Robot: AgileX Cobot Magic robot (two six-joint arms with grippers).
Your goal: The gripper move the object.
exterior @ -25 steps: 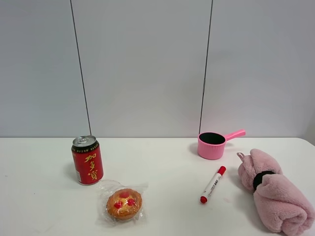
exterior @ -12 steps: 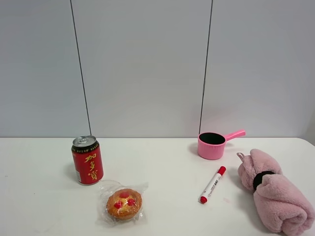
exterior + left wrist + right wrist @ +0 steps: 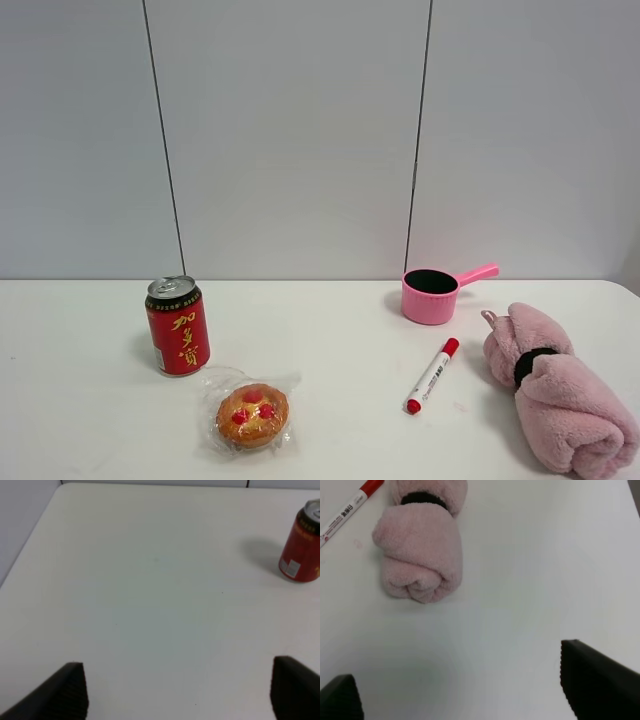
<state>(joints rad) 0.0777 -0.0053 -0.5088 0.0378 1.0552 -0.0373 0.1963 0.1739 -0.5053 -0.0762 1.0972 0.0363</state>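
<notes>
The rolled pink towel point(image 3: 556, 400) is seen lying on the white bench point(image 3: 340, 350) at its right side, just beside a red marker point(image 3: 432, 375). Both pincers, left point(image 3: 177, 690) and right point(image 3: 455, 690), are held spread wide above bare bench, nothing pinched.

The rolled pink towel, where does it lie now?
In the exterior high view the rolled pink towel lies at the table's right edge, just right of the red marker and nearer than the pink pot.

High front view; wrist cameras face tabletop point(image 3: 340, 340).
</notes>
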